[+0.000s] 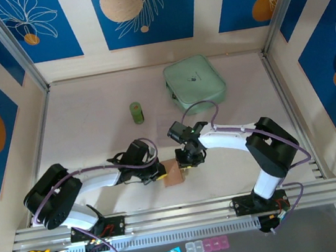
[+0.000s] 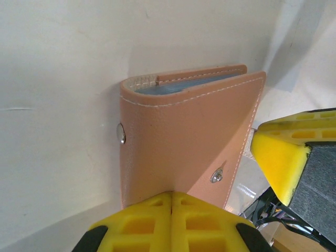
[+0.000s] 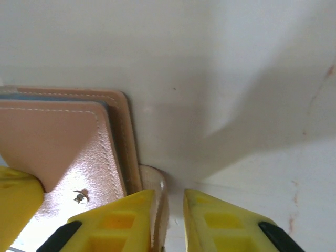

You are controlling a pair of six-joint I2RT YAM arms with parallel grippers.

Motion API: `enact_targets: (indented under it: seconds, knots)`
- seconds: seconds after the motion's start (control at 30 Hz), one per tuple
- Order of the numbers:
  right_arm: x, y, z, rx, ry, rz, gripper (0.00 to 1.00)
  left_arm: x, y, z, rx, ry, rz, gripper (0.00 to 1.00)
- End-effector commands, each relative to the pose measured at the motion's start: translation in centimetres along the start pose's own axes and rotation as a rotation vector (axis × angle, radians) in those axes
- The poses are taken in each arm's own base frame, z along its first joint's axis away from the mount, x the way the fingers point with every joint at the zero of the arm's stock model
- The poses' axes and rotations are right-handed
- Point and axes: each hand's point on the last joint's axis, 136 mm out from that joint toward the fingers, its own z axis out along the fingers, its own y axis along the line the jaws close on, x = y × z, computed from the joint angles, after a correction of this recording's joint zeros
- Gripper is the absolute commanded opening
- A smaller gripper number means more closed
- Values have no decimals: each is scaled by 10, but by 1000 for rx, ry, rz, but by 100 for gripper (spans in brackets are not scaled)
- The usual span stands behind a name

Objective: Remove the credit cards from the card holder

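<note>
The card holder (image 1: 174, 175) lies folded on the table (image 1: 96, 148), low centre of our overhead view. We see the left gripper (image 2: 171, 197) pressed together at its lower edge — the right gripper (image 3: 169, 195) stands narrowly apart around its tab (image 3: 156, 181).

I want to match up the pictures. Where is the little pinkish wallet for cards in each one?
Top external: the card holder sits a bit below the middle.
Left wrist: right in the centre.
Right wrist: on the left side, in the lower half.
Shared landmark: the right tool's yellow fingers, right next to it.
</note>
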Motion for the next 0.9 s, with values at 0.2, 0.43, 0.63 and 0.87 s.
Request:
enact_targets:
  seconds: [0.2, 0.43, 0.63, 0.87]
  knots:
    - [9, 1, 14, -64, 59, 18, 20, 4, 30, 5, -120, 7, -50, 0]
    - [11, 4, 17, -92, 72, 18, 16, 2, 25, 5, -106, 1, -49, 0]
    - [5, -3, 6, -84, 21, 37, 7, -7, 13, -6, -108, -47, -10, 2]
    - [-6, -17, -20, -89, -45, 74, 1, -22, -6, -39, -153, -123, 75, 13]
